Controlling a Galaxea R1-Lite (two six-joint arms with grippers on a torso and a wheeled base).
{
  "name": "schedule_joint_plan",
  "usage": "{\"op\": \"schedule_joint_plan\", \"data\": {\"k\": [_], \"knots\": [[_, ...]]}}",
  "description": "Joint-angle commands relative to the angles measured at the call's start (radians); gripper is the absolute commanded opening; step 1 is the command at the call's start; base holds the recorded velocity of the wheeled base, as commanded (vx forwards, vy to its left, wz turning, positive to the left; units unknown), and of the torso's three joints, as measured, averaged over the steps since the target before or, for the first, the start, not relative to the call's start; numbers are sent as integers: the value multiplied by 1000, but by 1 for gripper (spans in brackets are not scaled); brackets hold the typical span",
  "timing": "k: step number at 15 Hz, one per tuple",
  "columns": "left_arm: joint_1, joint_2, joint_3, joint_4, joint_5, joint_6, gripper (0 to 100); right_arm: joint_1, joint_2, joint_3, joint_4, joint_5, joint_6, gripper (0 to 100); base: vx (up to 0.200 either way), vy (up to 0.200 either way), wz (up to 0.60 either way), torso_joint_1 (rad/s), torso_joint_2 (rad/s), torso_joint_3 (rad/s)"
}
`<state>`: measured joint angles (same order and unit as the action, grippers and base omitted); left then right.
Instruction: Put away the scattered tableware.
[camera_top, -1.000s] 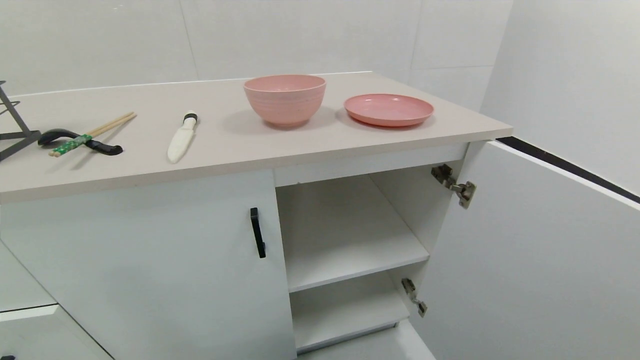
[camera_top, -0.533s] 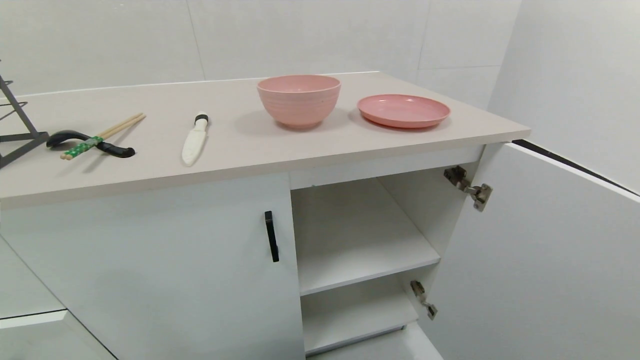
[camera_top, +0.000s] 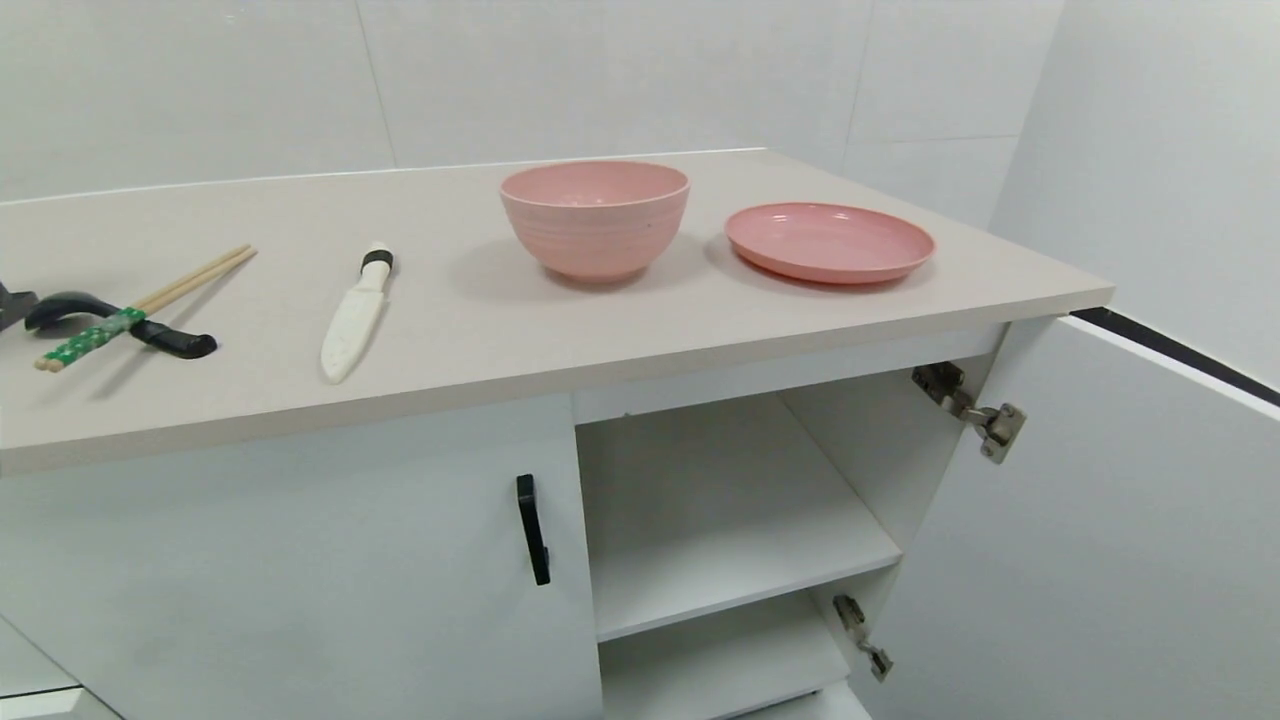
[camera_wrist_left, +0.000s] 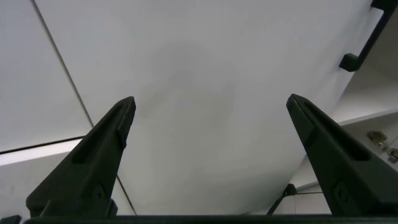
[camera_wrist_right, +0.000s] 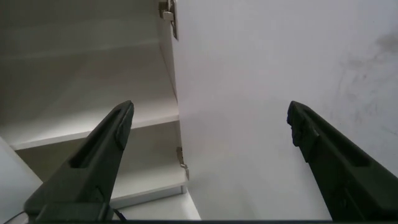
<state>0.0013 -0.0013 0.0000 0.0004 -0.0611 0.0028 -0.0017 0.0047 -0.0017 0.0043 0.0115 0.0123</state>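
On the beige countertop (camera_top: 480, 320) stand a pink bowl (camera_top: 595, 218) and, to its right, a flat pink plate (camera_top: 829, 241). A white knife with a black band (camera_top: 356, 313) lies left of the bowl. Farther left, wooden chopsticks with green ends (camera_top: 140, 309) rest across a black spoon (camera_top: 120, 326). My left gripper (camera_wrist_left: 211, 106) is open, facing the shut white cupboard door (camera_wrist_left: 205, 93). My right gripper (camera_wrist_right: 210, 109) is open, facing the swung-out door (camera_wrist_right: 280, 112) and the shelves (camera_wrist_right: 81, 112).
Below the counter the right cupboard door (camera_top: 1100, 530) stands wide open, showing two bare white shelves (camera_top: 730, 530). The left door (camera_top: 300, 580) is shut and has a black handle (camera_top: 533, 529). White tiled walls close off the back and right side.
The head camera has shifted: the counter sits lower and nearer in the picture, and the black rack at the far left has almost left it. Nothing on the counter has moved.
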Motion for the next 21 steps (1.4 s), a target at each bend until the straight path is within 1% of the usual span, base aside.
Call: {"op": "schedule_joint_plan", "data": {"k": [1, 5, 7, 14, 17, 21], "knots": [[0, 1, 0, 0, 0, 0, 100, 0, 1, 0, 0, 1, 0, 100, 0, 0, 0, 0, 0, 0], [0, 1, 0, 0, 0, -1, 100, 0, 1, 0, 0, 1, 0, 100, 0, 0, 0, 179, -94, -69], [0, 1, 0, 0, 0, -1, 100, 0, 1, 0, 0, 1, 0, 100, 0, 0, 0, 249, -237, -229], [0, 1, 0, 0, 0, -1, 100, 0, 1, 0, 0, 1, 0, 100, 0, 0, 0, 217, -571, -200], [0, 1, 0, 0, 0, -1, 100, 0, 1, 0, 0, 1, 0, 100, 0, 0, 0, 95, -484, -224], [0, 1, 0, 0, 0, -1, 100, 0, 1, 0, 0, 1, 0, 100, 0, 0, 0, 366, -487, -222]]}}
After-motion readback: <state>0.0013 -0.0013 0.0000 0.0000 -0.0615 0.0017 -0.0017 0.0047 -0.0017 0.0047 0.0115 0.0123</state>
